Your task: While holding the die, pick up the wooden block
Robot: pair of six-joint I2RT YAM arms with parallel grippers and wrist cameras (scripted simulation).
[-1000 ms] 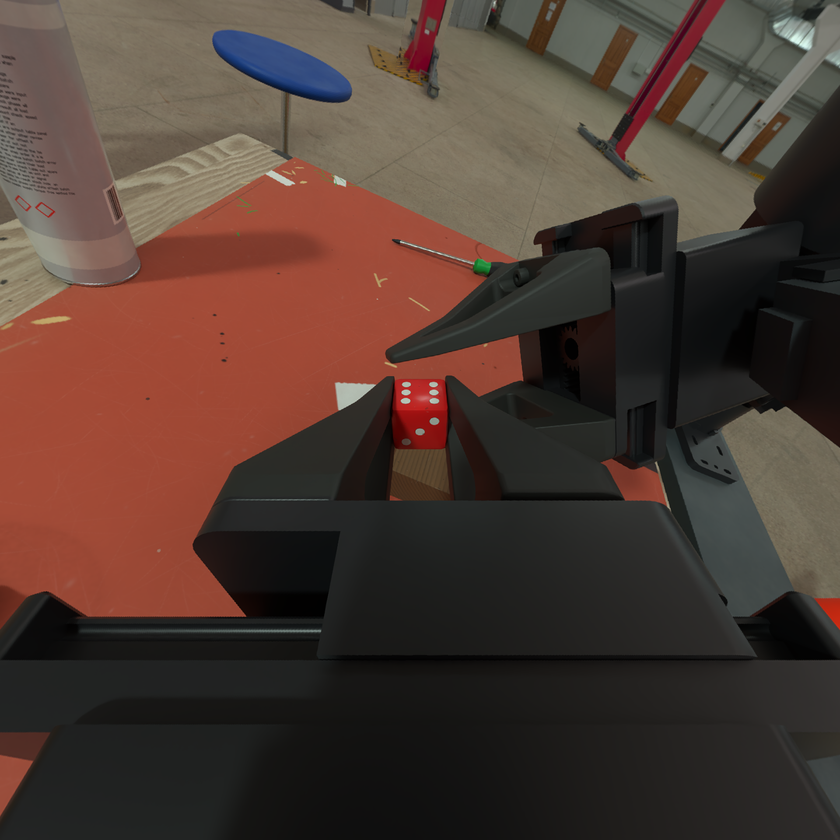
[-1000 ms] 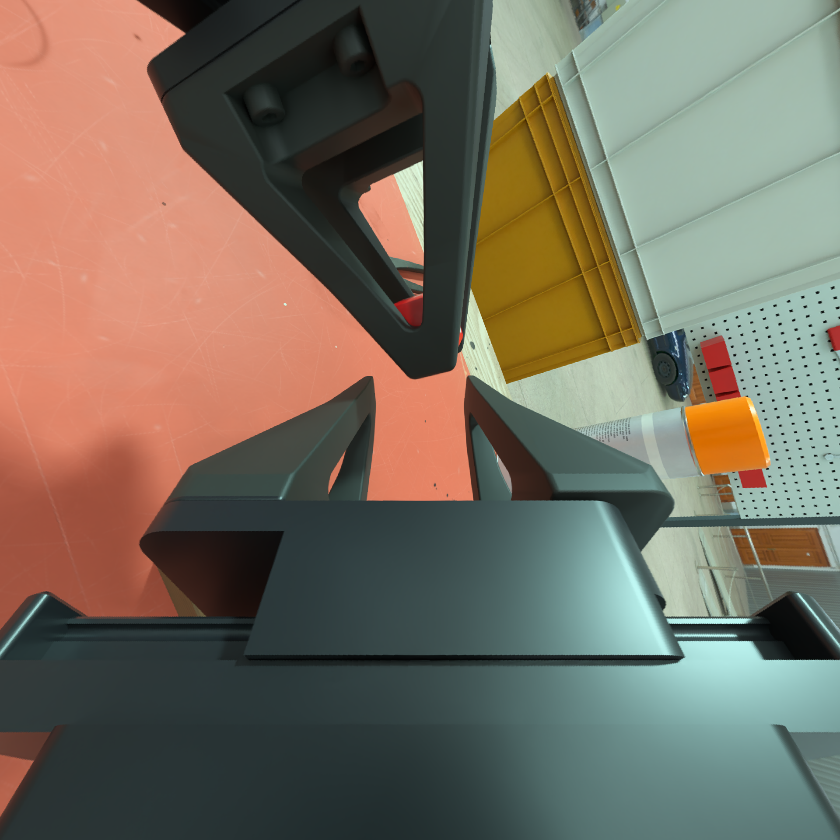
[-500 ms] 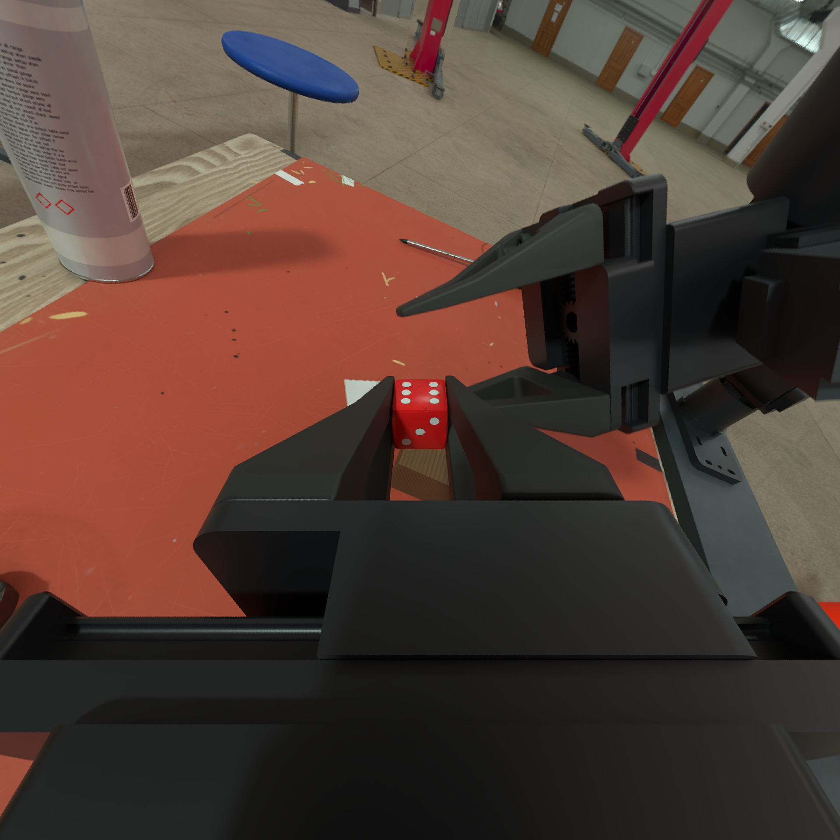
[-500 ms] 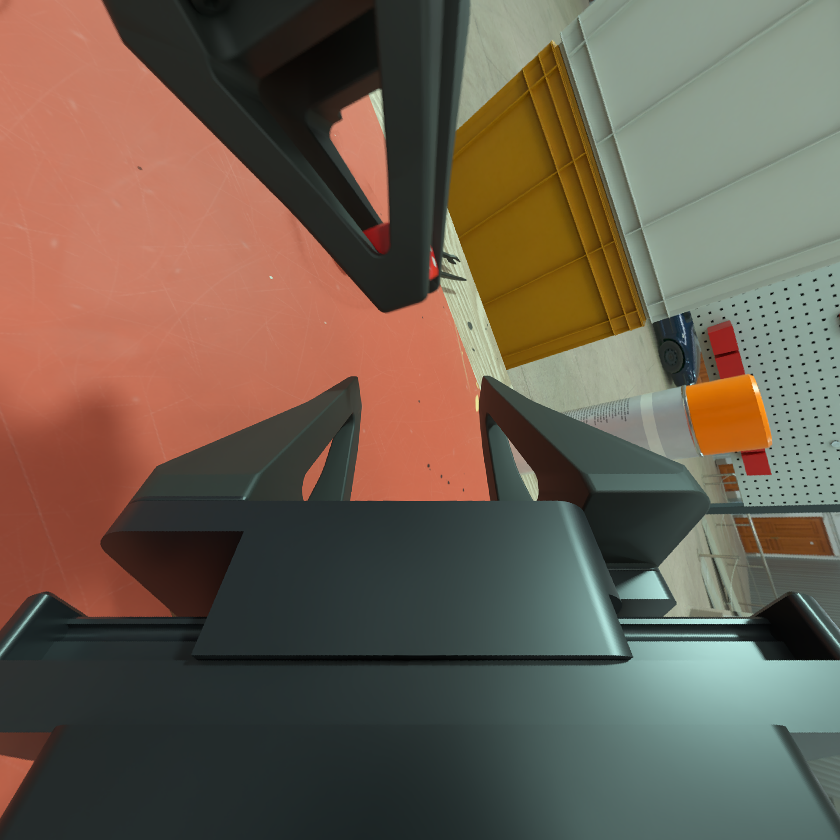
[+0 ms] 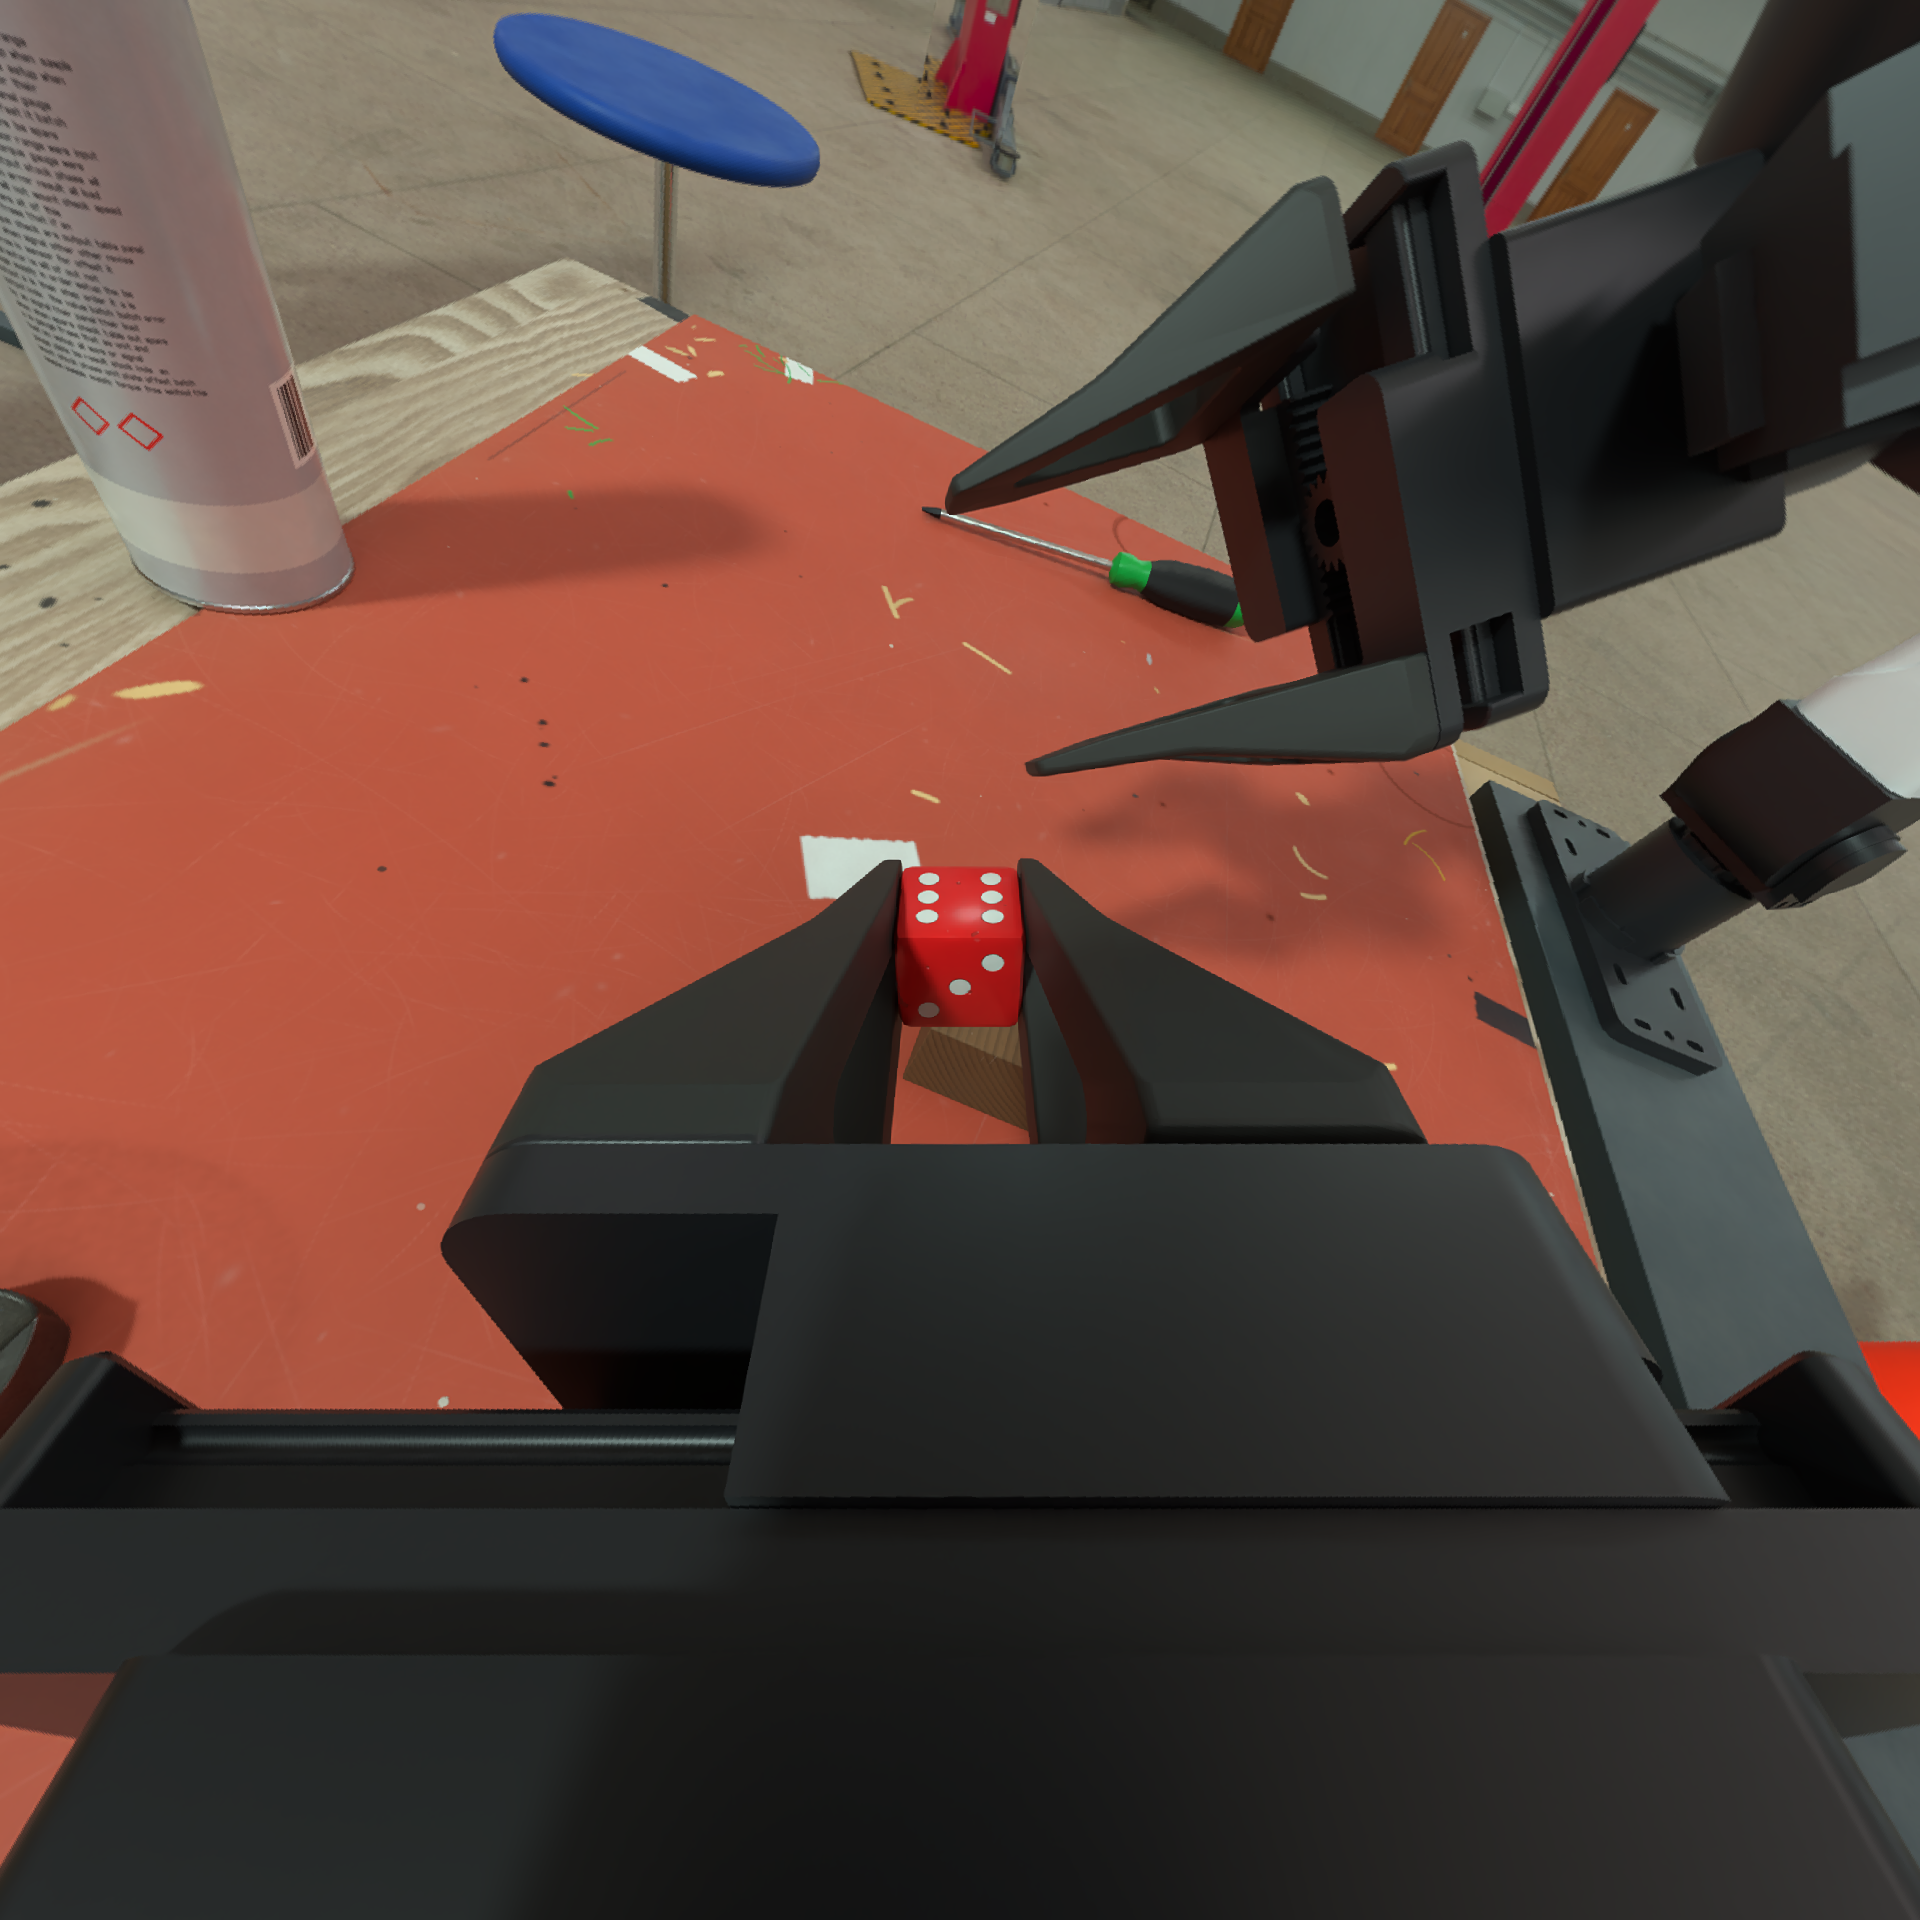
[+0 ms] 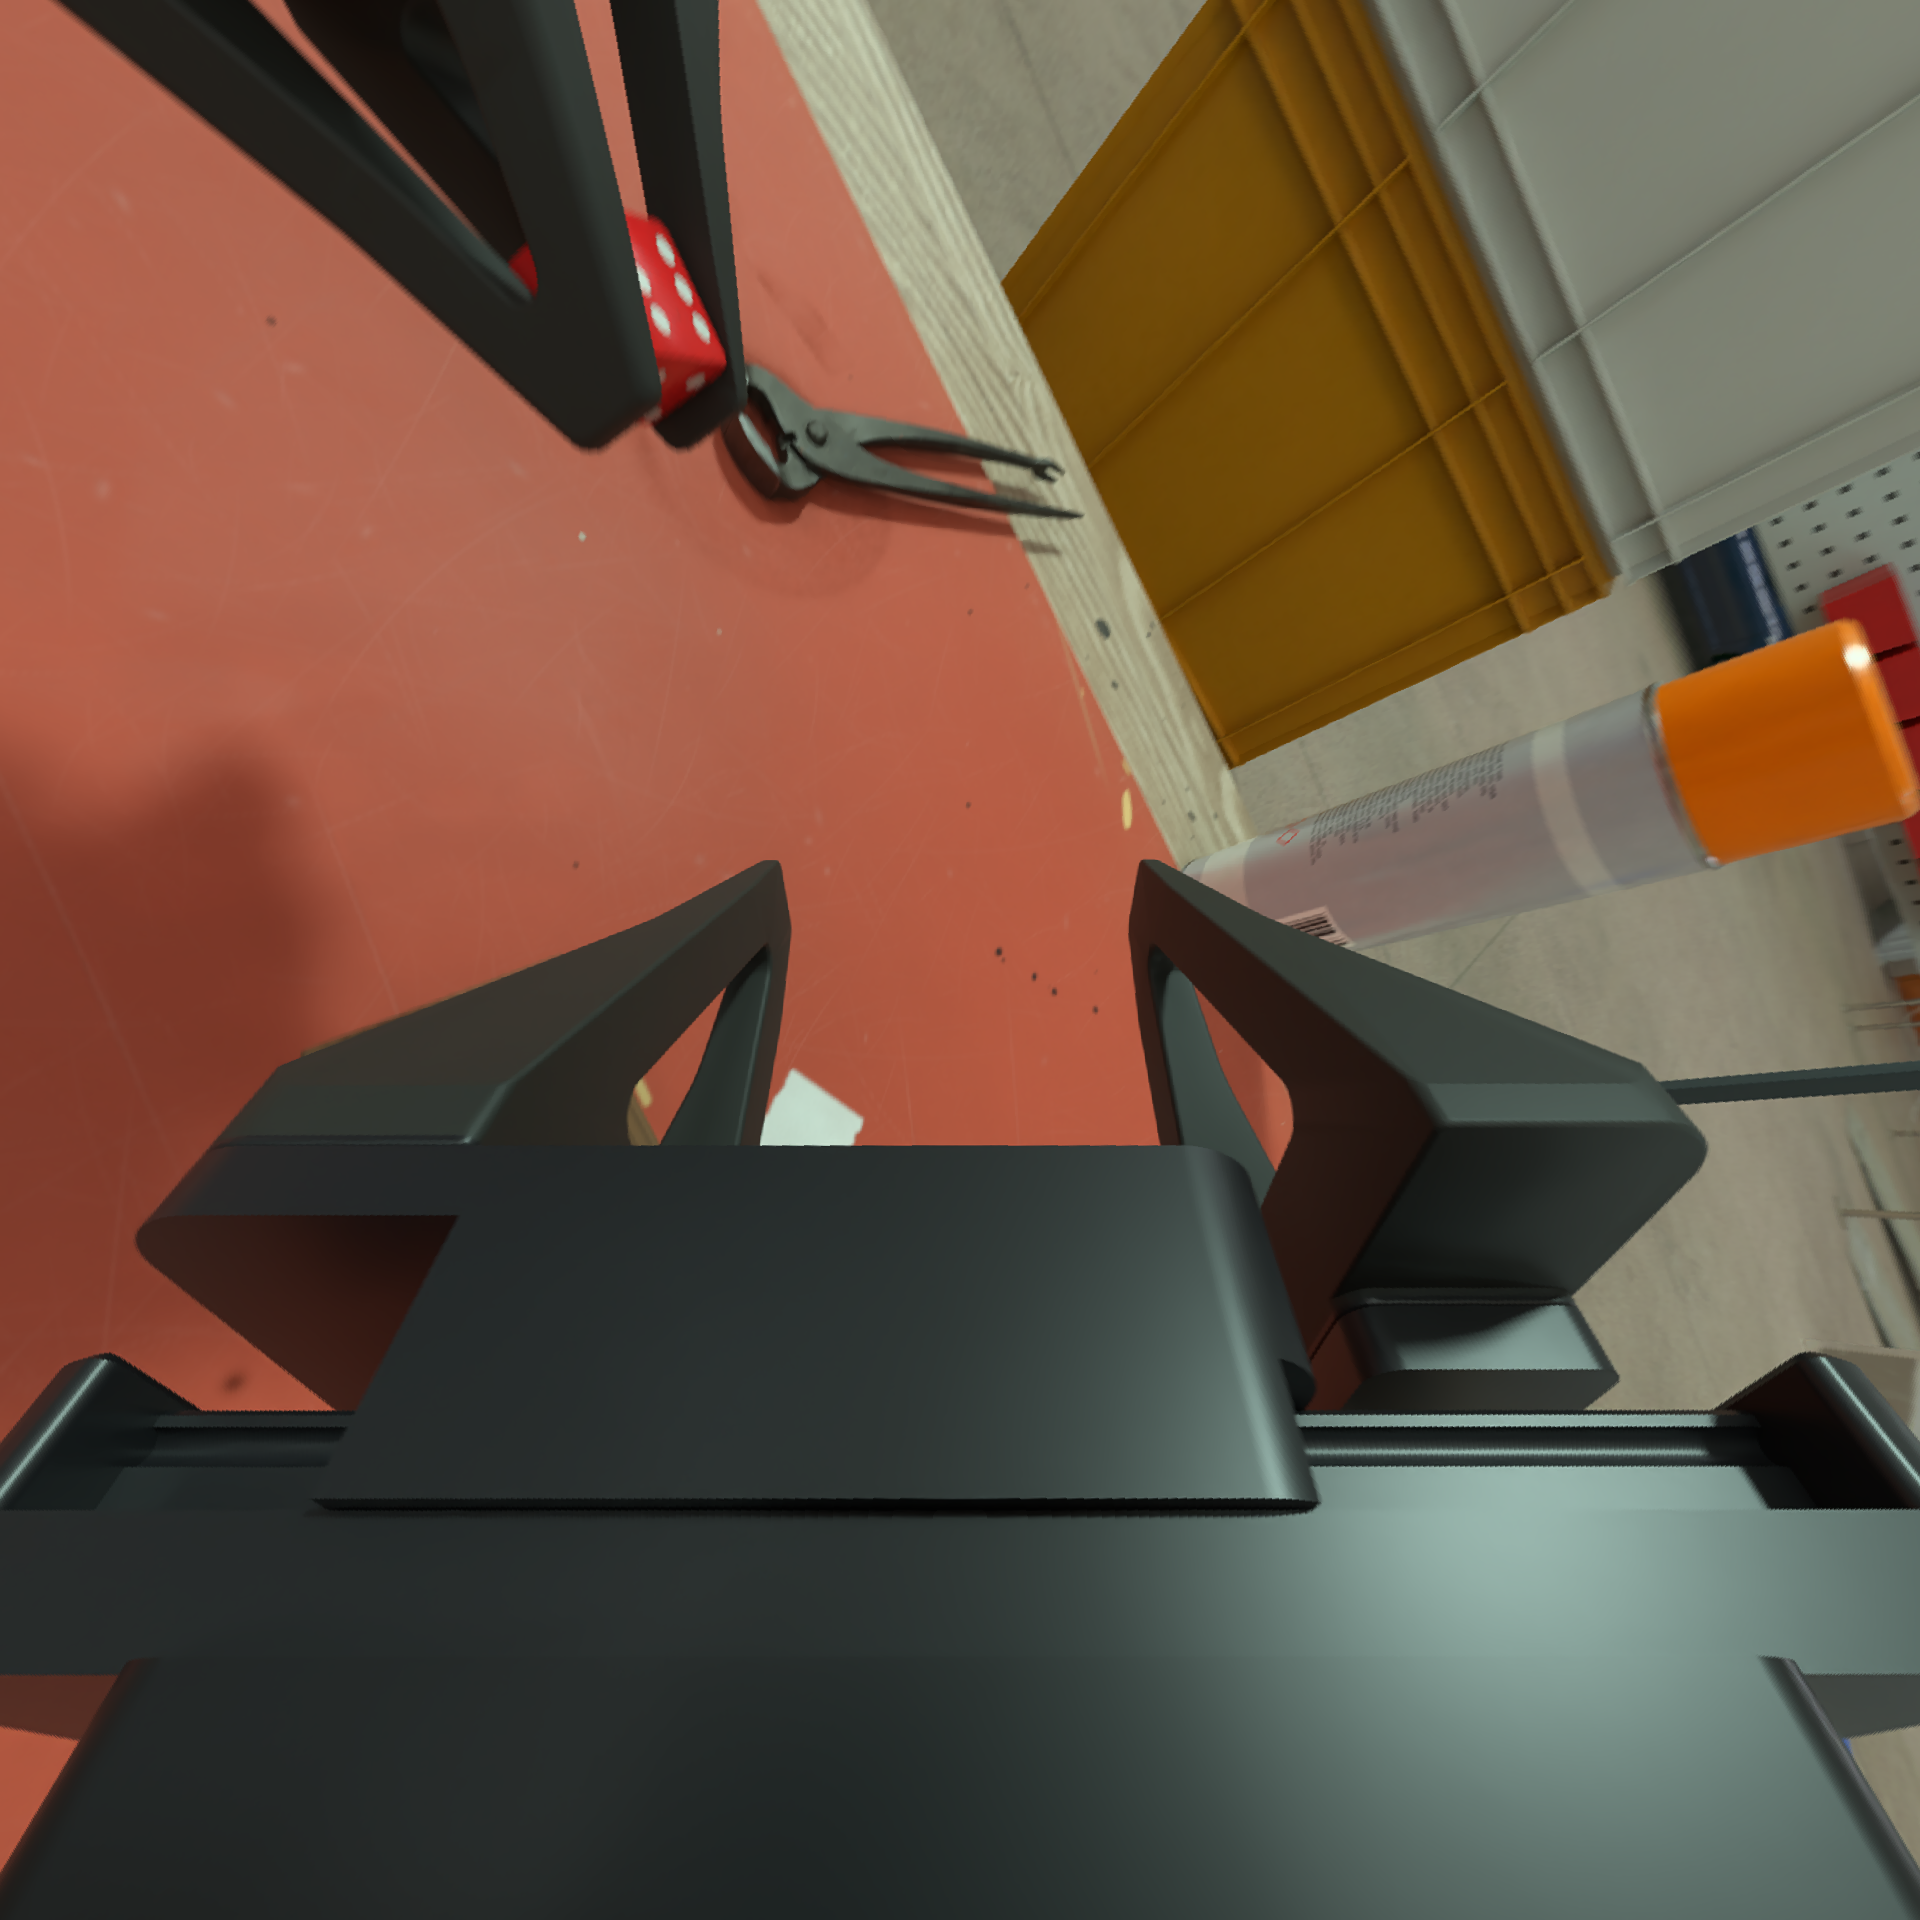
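My left gripper (image 5: 959, 883) is shut on the red die (image 5: 959, 940) with white pips and holds it above the red mat (image 5: 416, 831). The wooden block (image 5: 966, 1075) lies on the mat just below the die, mostly hidden by my fingers. My right gripper (image 5: 992, 634) hangs open and empty beyond the die, up and to the right, its jaws wide apart. In the right wrist view the right gripper (image 6: 958, 883) is open over bare mat, and the die (image 6: 675, 312) shows between the left fingers (image 6: 582, 343) at the top left.
A silver spray can (image 5: 177, 312) with an orange cap (image 6: 1766, 738) stands on the wooden bench edge. A green-handled screwdriver (image 5: 1091, 561), black pliers (image 6: 883, 468) and a white paper scrap (image 5: 847, 862) lie on the mat. A yellow crate (image 6: 1299, 364) and a blue stool (image 5: 655, 99) stand beyond the bench.
My right gripper has opened wider and drawn back up and away from the die. My left gripper still holds the die; the pliers have come into the right wrist view.
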